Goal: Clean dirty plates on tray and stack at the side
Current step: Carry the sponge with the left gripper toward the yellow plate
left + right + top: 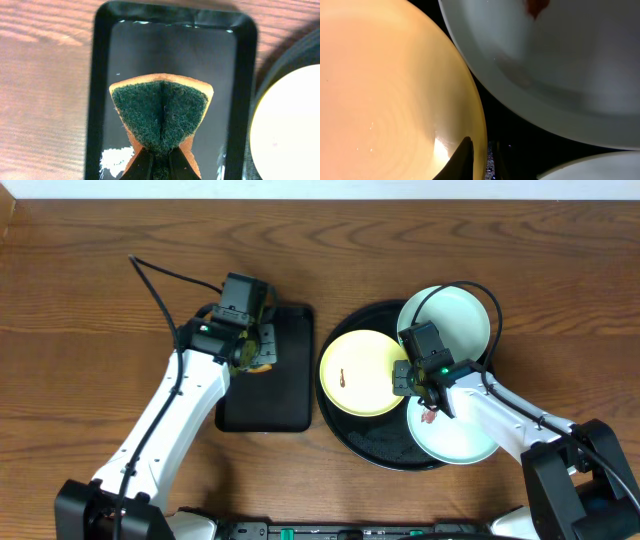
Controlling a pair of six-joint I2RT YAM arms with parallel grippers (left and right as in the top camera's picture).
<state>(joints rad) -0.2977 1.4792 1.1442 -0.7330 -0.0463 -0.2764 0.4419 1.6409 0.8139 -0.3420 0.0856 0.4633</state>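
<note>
1. Wooden table (80,300): it runs under both of your arms and bears both trays.
2. Round black tray (345,425): it sits directly beneath your right claw (405,378) and holds all three plates.
3. Rectangular black tray (290,395): it lies straight below your left claw (252,352). Its floor is wet, and the left wrist view shows a patch of white glare (114,159) just beside the claw's fingers.
4. Yellow plate (355,375):
   - It reaches from your right claw toward your left claw.
   - The right claw straddles the rim nearest it.
   - In the right wrist view the rim runs up between the narrowed jaws, with one finger (462,157) lying on the plate's inner face.
   - The other finger is lost against the black tray.
5. Upper mint plate (450,320): it sits just beyond the right claw, and its far edge overhangs the tray's rim.
6. Lower mint plate (455,435): it is on the arm's side of the right claw and partly hidden under the arm.
7. Sponge (160,112): your left claw grasps it, pinched and folded between the fingertips. The green scouring face is toward the wrist camera and the orange body shows at the edges. It hangs over the rectangular tray.
8. Brown smear (342,375): it is on the yellow plate, well apart from the right claw.
9. Red smear (428,418): it is on the lower mint plate, just beside the right claw.
</note>
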